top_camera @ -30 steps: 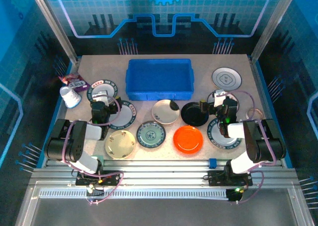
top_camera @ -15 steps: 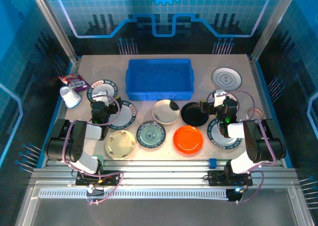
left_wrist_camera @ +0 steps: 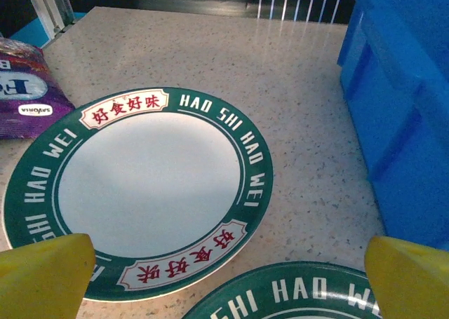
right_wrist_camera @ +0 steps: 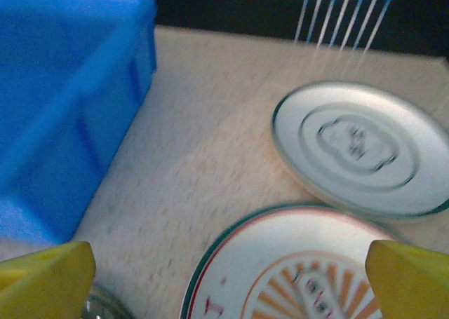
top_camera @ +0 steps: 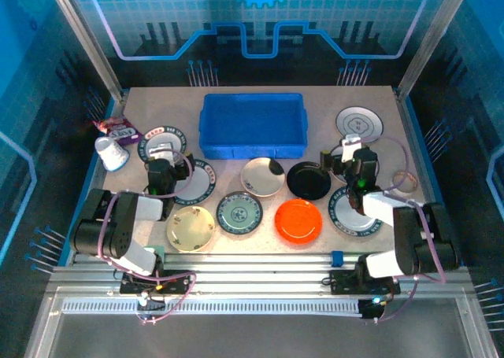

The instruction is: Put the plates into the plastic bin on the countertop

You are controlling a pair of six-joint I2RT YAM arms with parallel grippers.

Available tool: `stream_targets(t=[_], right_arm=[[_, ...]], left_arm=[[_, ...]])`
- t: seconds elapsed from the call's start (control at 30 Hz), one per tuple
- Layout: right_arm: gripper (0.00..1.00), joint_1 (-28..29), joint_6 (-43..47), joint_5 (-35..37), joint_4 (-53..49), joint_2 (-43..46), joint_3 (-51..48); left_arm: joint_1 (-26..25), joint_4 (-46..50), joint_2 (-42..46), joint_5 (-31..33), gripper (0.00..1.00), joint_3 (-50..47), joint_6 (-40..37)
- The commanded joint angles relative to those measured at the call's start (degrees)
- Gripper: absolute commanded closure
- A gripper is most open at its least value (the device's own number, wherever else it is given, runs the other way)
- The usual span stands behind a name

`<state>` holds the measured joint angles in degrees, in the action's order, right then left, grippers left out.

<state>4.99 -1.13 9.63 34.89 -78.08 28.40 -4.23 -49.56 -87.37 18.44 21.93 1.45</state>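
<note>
The blue plastic bin (top_camera: 252,126) stands at the back middle of the countertop (top_camera: 315,98). Several plates lie in front of it: green-rimmed white ones (top_camera: 163,143) (top_camera: 198,183), a cream one (top_camera: 191,226), a teal one (top_camera: 239,213), a cream one with a dark spot (top_camera: 262,176), black (top_camera: 308,180), orange (top_camera: 299,220), and a white one (top_camera: 359,123) at the far right. My left gripper (top_camera: 160,169) hovers open between the two green-rimmed plates (left_wrist_camera: 140,189) (left_wrist_camera: 295,294). My right gripper (top_camera: 347,158) is open above an orange-patterned plate (right_wrist_camera: 295,270), with the white plate (right_wrist_camera: 358,147) just beyond.
A white cup (top_camera: 111,153) and a purple packet (top_camera: 114,127) sit at the left edge; the packet (left_wrist_camera: 21,87) lies close to the left plate. The bin wall (left_wrist_camera: 407,109) rises right of the left gripper and the bin (right_wrist_camera: 63,109) left of the right gripper. A thin ring (top_camera: 405,179) lies far right.
My right gripper has moved a little forward and to the right, toward the white plate. The left gripper has barely shifted. No plate has moved.
</note>
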Motion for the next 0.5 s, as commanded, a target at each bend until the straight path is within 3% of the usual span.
stream_targets(t=[0.0,0.1,0.23,0.3,0.47], right_arm=[[0.0,0.52,-5.62,8.22,-12.68,5.22,7.19],[0.0,0.87,-8.41,10.36,-24.93,4.72,16.84],[0.0,-0.52,-14.14,11.6,-32.17,2.37,26.14],[0.0,-2.37,-16.71,9.7,-35.04,-0.36,30.03],[0.04,-11.06,-26.71,-0.05,-44.75,-12.54,42.49]], left_arm=[[-2.7,10.37,4.31,6.11,0.01,5.93,-3.4],[-4.75,19.75,6.17,11.47,0.01,11.67,-3.81],[-5.09,38.78,10.22,17.18,0.01,21.55,5.46],[-5.1,46.08,12.56,12.48,0.01,25.75,8.38],[-5.13,54.39,12.98,-12.72,0.01,35.8,14.36]])
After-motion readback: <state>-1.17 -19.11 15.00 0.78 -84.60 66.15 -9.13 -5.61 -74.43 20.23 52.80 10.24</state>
